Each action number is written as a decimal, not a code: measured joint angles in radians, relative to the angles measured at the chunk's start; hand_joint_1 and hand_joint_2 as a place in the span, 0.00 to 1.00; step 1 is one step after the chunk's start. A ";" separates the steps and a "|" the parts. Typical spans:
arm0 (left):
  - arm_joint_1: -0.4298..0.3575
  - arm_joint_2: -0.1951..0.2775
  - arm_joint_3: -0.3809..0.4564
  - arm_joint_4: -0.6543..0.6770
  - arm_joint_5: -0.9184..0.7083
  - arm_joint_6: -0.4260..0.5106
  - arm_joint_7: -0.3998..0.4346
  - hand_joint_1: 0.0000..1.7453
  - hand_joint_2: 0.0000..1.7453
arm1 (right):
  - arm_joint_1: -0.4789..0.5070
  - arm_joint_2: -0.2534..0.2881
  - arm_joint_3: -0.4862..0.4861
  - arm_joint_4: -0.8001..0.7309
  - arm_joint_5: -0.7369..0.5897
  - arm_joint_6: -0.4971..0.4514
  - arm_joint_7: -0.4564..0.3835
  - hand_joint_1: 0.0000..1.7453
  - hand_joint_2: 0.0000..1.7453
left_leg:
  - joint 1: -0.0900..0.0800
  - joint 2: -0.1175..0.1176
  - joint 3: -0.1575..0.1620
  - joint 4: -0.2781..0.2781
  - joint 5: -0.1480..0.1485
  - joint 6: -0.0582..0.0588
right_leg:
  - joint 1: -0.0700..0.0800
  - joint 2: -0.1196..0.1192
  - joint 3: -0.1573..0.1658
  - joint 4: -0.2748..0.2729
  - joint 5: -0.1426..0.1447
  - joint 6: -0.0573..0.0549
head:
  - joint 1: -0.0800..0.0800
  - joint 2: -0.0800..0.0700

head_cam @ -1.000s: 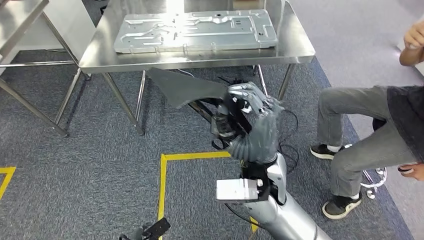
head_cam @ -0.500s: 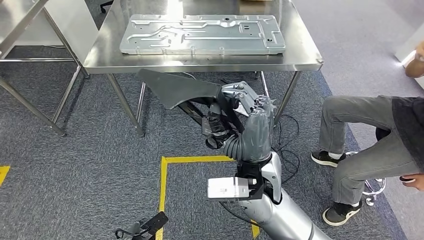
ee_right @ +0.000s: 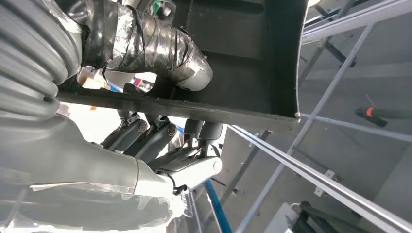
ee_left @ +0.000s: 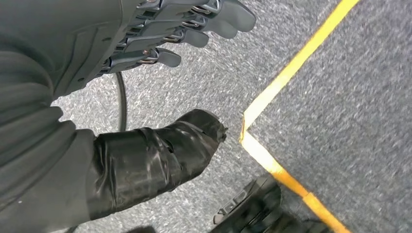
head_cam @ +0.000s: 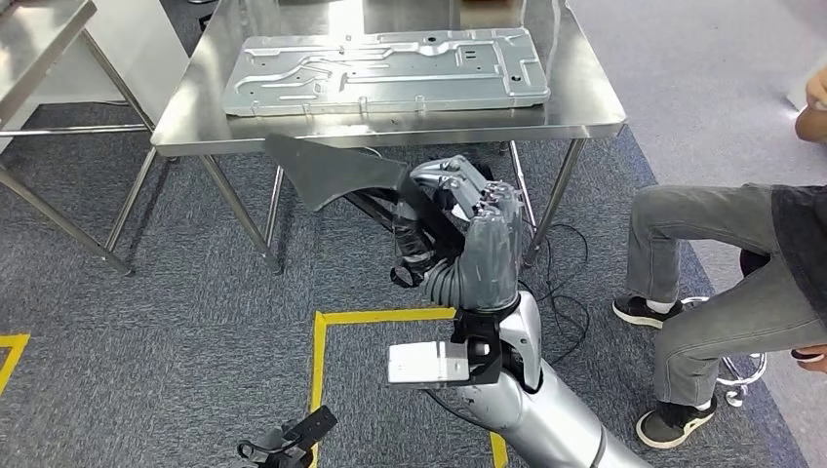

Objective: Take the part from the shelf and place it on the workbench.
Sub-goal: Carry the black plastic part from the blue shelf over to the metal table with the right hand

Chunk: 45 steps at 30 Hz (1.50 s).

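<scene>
A dark grey, wing-shaped part (head_cam: 332,171) is held in my right hand (head_cam: 466,234), its pointed end reaching left, just below the front edge of the steel workbench (head_cam: 390,125). In the right wrist view the taped thumb (ee_right: 160,43) presses on the part's black surface (ee_right: 243,58), with the fingers curled under it. My left hand (ee_left: 145,48) hangs over the grey carpet with fingers apart and nothing in it.
A large ribbed metal panel (head_cam: 380,70) covers most of the workbench top. A seated person (head_cam: 722,263) is close on the right, legs near the bench's leg. Another steel table (head_cam: 39,29) stands at the left. Yellow floor tape (head_cam: 322,331) and cables (head_cam: 561,292) lie below.
The view has shifted a little. My right hand with the part has drifted slightly left, still level with the bench's front edge. The person's legs have shifted slightly.
</scene>
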 joint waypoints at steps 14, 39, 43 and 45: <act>-0.058 -0.005 0.000 0.004 -0.033 -0.028 0.045 0.00 1.00 | -0.022 -0.006 0.000 0.051 0.031 -0.001 -0.033 1.00 1.00 | -0.003 0.001 0.115 -0.267 0.132 0.056 | 0.003 0.005 -0.058 0.166 -0.103 0.044 | 0.006 0.000; -0.055 -0.006 0.000 0.010 -0.037 -0.037 0.037 0.00 1.00 | -0.011 -0.011 0.000 0.093 -0.025 -0.001 -0.084 1.00 1.00 | -0.019 0.003 0.076 -0.244 0.157 0.035 | 0.001 0.014 0.087 -0.008 -0.067 0.028 | 0.005 0.000; -0.053 -0.008 0.000 0.011 -0.043 -0.038 0.039 0.00 1.00 | -0.008 -0.011 0.000 0.092 -0.031 -0.001 -0.089 1.00 1.00 | -0.010 0.001 0.122 -0.269 0.135 0.057 | 0.001 0.010 0.054 0.077 -0.075 0.042 | 0.008 0.000; -0.053 -0.008 0.000 0.012 -0.044 -0.041 0.035 0.00 1.00 | -0.004 -0.012 0.000 0.092 -0.045 -0.002 -0.091 1.00 1.00 | -0.010 0.001 0.139 -0.271 0.120 0.063 | 0.001 0.009 -0.025 0.190 -0.114 0.048 | 0.010 0.000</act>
